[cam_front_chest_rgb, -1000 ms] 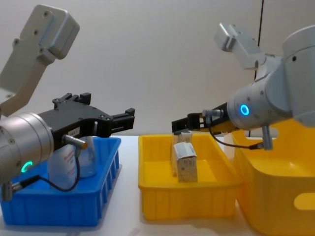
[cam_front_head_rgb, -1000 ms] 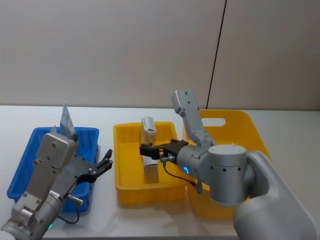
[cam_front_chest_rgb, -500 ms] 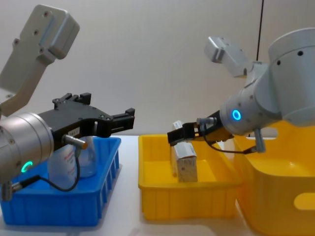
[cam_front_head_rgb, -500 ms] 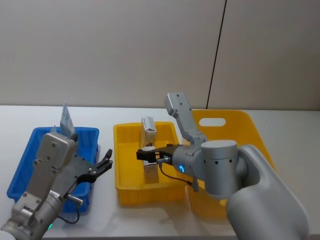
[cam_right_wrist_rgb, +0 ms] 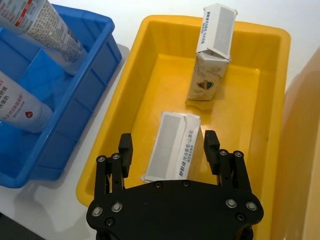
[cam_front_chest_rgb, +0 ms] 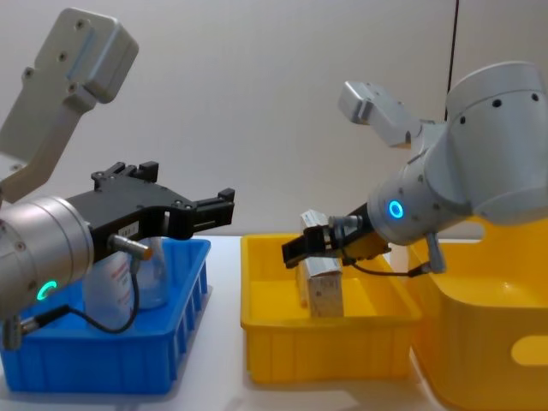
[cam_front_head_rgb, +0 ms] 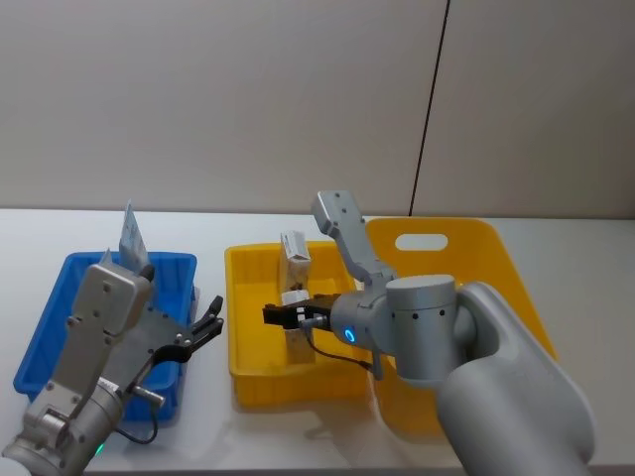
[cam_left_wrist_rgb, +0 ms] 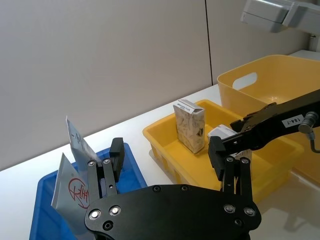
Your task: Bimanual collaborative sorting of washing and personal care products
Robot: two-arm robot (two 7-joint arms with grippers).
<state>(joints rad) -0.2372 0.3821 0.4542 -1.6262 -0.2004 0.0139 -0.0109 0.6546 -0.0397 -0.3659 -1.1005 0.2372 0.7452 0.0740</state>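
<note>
Two cream-beige cartons stand in the yellow tray [cam_front_head_rgb: 246,389]: a far one [cam_front_head_rgb: 294,256] and a near one [cam_front_head_rgb: 300,347]. My right gripper [cam_front_head_rgb: 282,315] hangs open just above the near carton [cam_right_wrist_rgb: 176,142], one finger on each side of it and not touching. Pale squeeze tubes [cam_front_head_rgb: 130,236] with red print stand in the blue tray [cam_front_head_rgb: 42,332]. My left gripper [cam_front_head_rgb: 204,331] is open and holds nothing, level with the blue tray's right wall. In the chest view my right gripper [cam_front_chest_rgb: 294,249] is right over the near carton [cam_front_chest_rgb: 322,289].
A tall yellow basket [cam_front_head_rgb: 448,248] with a handle hole stands right of the yellow tray, close to my right arm. A narrow strip of white table separates the blue tray from the yellow one. A wall rises behind the table.
My right gripper has moved left and down over the yellow tray, coming to straddle the near carton's top. The left arm has not moved.
</note>
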